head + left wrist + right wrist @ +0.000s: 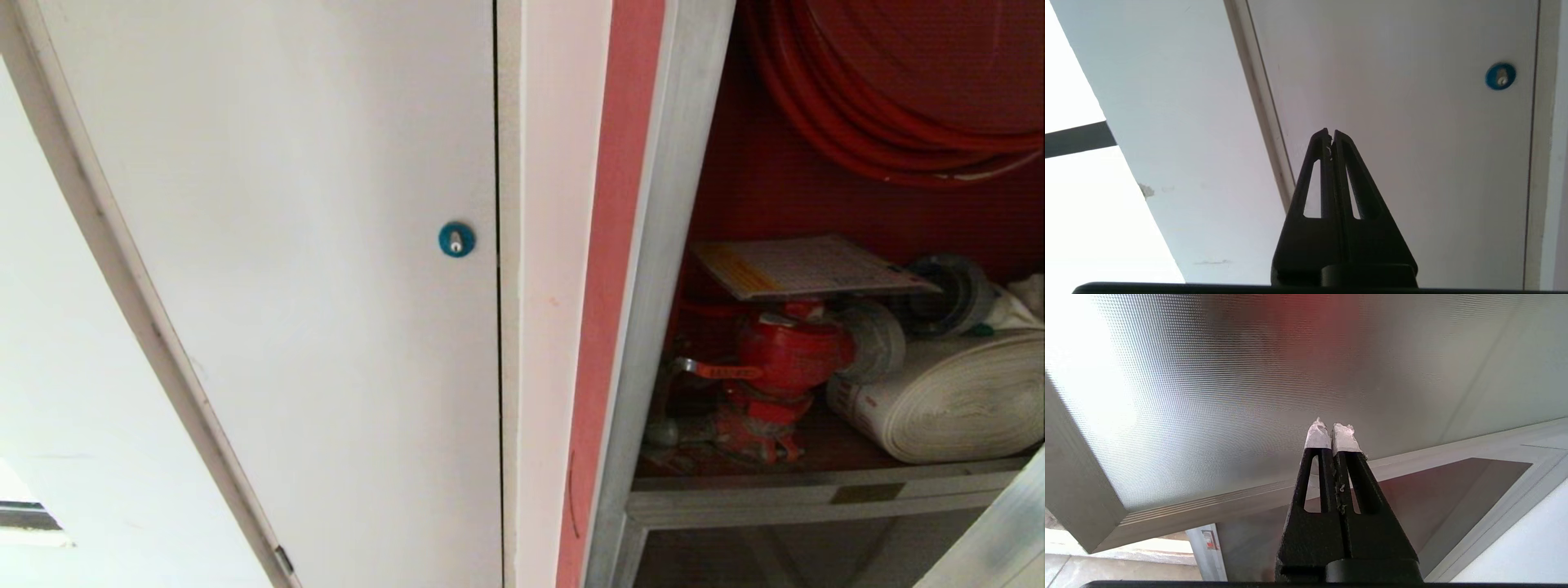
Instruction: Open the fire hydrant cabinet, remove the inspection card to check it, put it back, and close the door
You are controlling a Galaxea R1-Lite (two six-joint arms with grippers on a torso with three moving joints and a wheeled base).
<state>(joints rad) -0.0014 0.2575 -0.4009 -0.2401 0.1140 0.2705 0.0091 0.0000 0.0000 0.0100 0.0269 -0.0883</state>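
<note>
- The fire hydrant cabinet (678, 269) stands open on the right of the head view, its red inside on show behind the aluminium frame.
- The inspection card (808, 265) lies flat inside it, resting on top of the red valve (788, 355), with its yellow-orange band toward the frame side. No gripper is near it in the head view.
- A rolled white hose (951, 396) lies on the shelf just beside the valve, and the red hose reel (898, 90) hangs above both.
- Neither arm shows in the head view.
- The left gripper (1331, 134) has its two black fingers pressed together, holding nothing. Ahead of its tips is the plain white door (1400, 122) of the wall closet, with the blue round lock (1500, 76) further off and to one side of the tips. The door's edge trim (1261, 106) runs past on the other side of the fingers.
- The right gripper (1332, 430) is also closed tight and empty, its tips wrapped in white tape.
- Just beyond the right gripper's tips is the door (1249, 384), a frosted-glass panel swung out, with its aluminium frame (1208, 508) passing behind the fingers. I cannot tell whether the tips touch the glass.
- A red blur shows through the glass above the right gripper.
</note>
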